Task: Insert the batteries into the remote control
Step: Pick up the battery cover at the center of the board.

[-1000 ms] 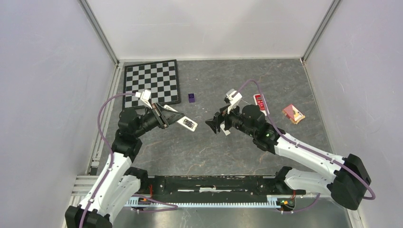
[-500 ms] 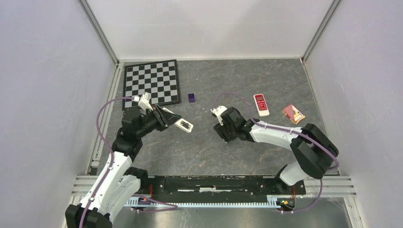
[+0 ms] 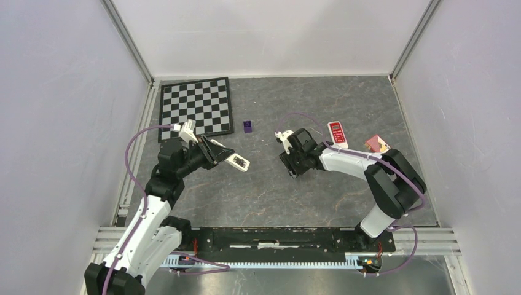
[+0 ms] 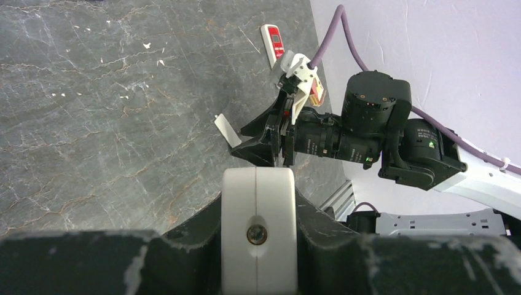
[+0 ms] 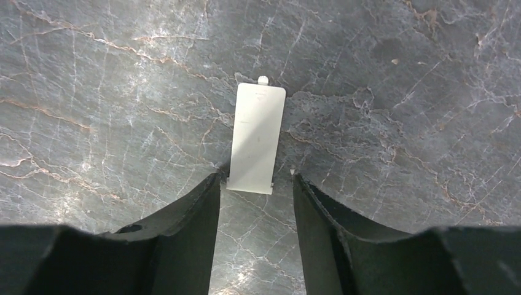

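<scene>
My left gripper (image 3: 216,155) is shut on the long white remote control (image 3: 236,161) and holds it above the table, pointing right. The remote's free end shows a dark open compartment; I cannot tell what is in it. In the left wrist view the remote's butt end (image 4: 258,228) sits clamped between the jaws. No loose batteries show in any view. My right gripper (image 3: 290,166) points down at the table, open and empty. Its fingertips (image 5: 215,184) straddle the near end of a flat white battery cover (image 5: 257,138), which lies on the table and also shows in the left wrist view (image 4: 226,130).
A red-faced remote (image 3: 336,135) lies behind the right arm, with a red snack packet (image 3: 376,144) to its right. A small purple cube (image 3: 247,126) sits mid-table. A chessboard (image 3: 196,106) lies at the back left. Walls enclose three sides.
My right gripper has swung from pointing left in the air to pointing down at the table over the white cover. My left gripper and the remote have come down slightly.
</scene>
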You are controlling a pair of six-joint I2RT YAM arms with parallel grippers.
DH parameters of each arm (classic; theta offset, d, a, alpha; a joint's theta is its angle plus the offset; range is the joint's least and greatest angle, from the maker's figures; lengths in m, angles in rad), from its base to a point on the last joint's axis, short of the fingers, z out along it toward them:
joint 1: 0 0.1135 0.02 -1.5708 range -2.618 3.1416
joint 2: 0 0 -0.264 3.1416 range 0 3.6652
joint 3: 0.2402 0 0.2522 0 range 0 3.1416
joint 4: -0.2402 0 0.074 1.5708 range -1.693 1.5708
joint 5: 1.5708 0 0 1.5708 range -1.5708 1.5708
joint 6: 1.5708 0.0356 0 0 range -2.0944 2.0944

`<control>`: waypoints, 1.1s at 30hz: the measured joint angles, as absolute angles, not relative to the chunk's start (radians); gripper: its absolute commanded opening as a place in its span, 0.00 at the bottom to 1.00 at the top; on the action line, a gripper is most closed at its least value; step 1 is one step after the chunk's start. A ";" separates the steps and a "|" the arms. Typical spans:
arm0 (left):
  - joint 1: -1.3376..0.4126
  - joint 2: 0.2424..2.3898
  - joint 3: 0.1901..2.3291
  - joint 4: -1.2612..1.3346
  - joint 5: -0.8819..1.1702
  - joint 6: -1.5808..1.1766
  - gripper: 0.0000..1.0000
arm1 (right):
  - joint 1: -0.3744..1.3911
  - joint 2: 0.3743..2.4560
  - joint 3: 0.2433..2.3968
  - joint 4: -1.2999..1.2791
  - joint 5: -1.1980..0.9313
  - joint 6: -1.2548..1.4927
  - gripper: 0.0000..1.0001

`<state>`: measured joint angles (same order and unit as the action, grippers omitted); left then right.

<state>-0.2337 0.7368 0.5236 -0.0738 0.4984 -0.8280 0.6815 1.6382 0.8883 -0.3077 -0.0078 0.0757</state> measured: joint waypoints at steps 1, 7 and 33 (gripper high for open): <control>-0.234 0.737 0.524 -0.074 0.498 -0.828 0.02 | 0.680 1.642 0.892 -0.311 -0.015 0.074 0.47; -0.234 0.736 0.524 -0.074 0.499 -0.828 0.02 | 0.677 1.671 0.929 -0.335 -0.030 0.070 0.46; -0.233 0.734 0.513 -0.051 0.519 -0.826 0.02 | 0.676 1.661 0.939 -0.401 -0.023 0.069 0.24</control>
